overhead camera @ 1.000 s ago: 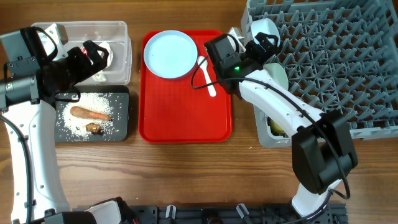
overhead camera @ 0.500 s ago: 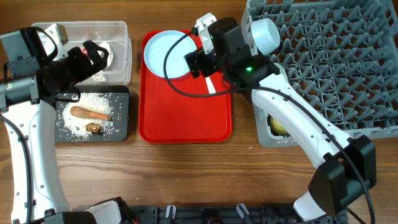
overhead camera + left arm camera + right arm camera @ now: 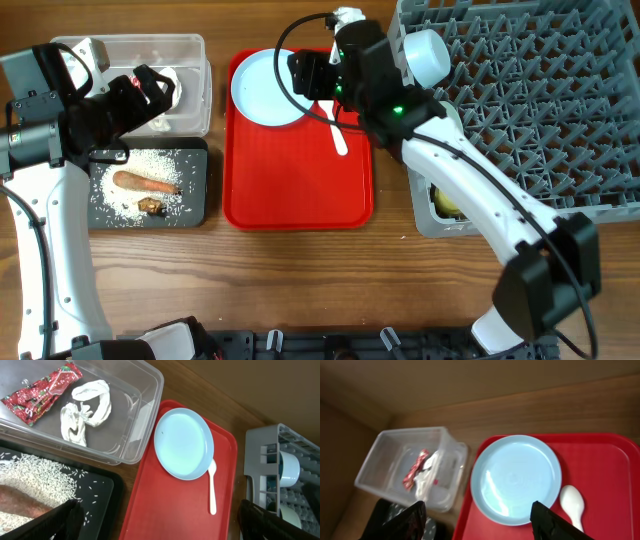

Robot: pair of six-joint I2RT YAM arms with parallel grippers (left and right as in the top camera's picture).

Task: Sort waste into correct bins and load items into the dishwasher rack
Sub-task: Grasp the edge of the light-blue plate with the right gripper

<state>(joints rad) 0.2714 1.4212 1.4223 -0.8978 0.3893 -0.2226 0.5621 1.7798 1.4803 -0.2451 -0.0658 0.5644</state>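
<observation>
The pale blue plate (image 3: pixel 265 88) lies at the back of the red serving tray (image 3: pixel 300 190), with the white spoon (image 3: pixel 339 137) to its right. My right gripper (image 3: pixel 305 78) hovers over the plate's right rim, open and empty; in its wrist view the plate (image 3: pixel 516 479) sits between the fingers (image 3: pixel 400 520). My left gripper (image 3: pixel 150 90) hangs open above the clear tub (image 3: pixel 190 50), which holds a red strip (image 3: pixel 42 392) and a paper wad (image 3: pixel 85 407). The black tray (image 3: pixel 195 200) carries rice (image 3: pixel 150 162), a carrot-like stick (image 3: pixel 145 183) and a brown lump (image 3: pixel 152 206).
The grey dishwasher rack (image 3: pixel 530 110) fills the right side, its pegs upright. A pale blue bowl (image 3: pixel 425 55) rests in its far-left corner and a yellow cup (image 3: pixel 447 203) lower down at its left edge. My right arm crosses the tray's right rim.
My right arm has swung left from the rack's corner to over the plate, and its jaws have narrowed somewhat. The left arm has not moved.
</observation>
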